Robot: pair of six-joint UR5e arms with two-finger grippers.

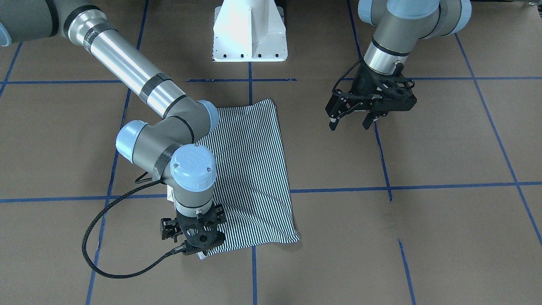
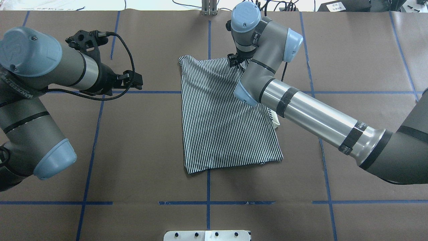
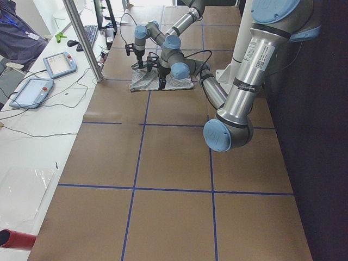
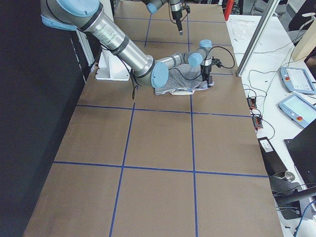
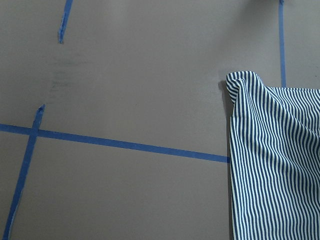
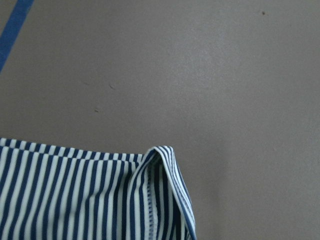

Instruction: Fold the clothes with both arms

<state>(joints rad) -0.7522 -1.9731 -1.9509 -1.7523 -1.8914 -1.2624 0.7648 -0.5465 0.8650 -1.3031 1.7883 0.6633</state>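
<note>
Shirt: the striped polo shirt (image 1: 254, 169) lies folded into a rectangle in the middle of the table (image 1: 444, 140).
Right side: the right gripper (image 1: 197, 243) is down on the shirt's corner on the operators' side. Its fingers are hidden, so can't tell if it's pinching.
Left side: the left gripper (image 1: 350, 122) hovers well off the shirt, jaws apart, empty.
Tip: my guess is the next fold needs both ends, so bring the left one to the other far corner, catch every layer and lift evenly.

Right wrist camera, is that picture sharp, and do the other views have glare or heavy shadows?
Right wrist view: sharp enough to show stitching on the hem of the shirt, with a pale sheen on the table. Front-facing view: glare streaks along the silver tube of the right arm, and only soft shadows beneath. Overhead view: similar glare on that tube.
</note>
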